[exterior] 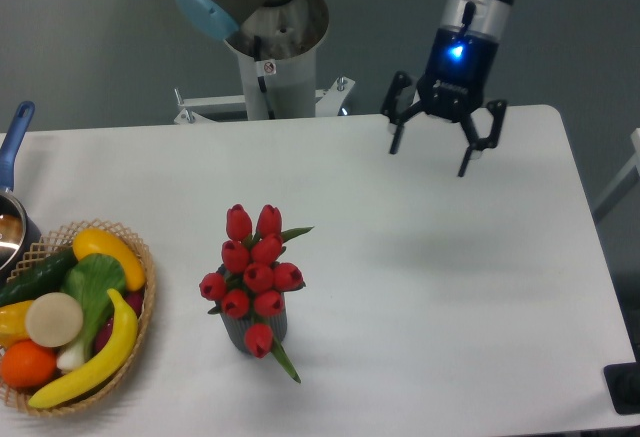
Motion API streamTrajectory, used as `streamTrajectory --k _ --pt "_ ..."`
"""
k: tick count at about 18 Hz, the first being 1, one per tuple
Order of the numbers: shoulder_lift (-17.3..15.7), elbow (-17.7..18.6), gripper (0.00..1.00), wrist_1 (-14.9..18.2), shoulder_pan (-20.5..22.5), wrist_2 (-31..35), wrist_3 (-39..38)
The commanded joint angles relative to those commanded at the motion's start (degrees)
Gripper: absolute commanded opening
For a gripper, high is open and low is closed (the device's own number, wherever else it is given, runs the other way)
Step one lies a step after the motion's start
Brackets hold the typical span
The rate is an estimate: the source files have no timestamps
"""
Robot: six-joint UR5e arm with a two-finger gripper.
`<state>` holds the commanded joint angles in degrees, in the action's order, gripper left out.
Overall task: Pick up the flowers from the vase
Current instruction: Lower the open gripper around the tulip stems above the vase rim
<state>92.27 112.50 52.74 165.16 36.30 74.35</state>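
Note:
A bunch of red tulip flowers [255,272] with green leaves stands in a small dark grey vase [240,332] on the white table, left of centre near the front. The buds hide most of the vase. My gripper [430,159] hangs above the table's back right area, well away to the upper right of the flowers. Its two black fingers are spread wide and nothing is between them.
A wicker basket [140,342] of fruit and vegetables sits at the table's front left. A pot with a blue handle [12,137] is at the left edge. The robot's metal pedestal [275,57] stands behind the table's far edge.

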Motion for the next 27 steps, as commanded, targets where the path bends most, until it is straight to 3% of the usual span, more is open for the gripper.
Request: streamTrajectory --k 3,6,8,12,21,27 --pt "3.0 -0.3 1.0 -1.6 -3.1 -0.3 0.4" --pt "6.8 -1.1 1.0 -5.4 -6.9 -1.1 1.1" --pt "7.9 -1.5 1.0 -5.5 -8.0 -1.6 1.2" --pt "10.2 -1.8 1.0 -6.7 -10.2 -8.7 0.6" --pt "14.8 -5.8 1.0 -6.9 -13.7 -9.1 0.4" --pt "16.4 -6.4 1.0 -7.2 -15.4 -9.1 0.5"
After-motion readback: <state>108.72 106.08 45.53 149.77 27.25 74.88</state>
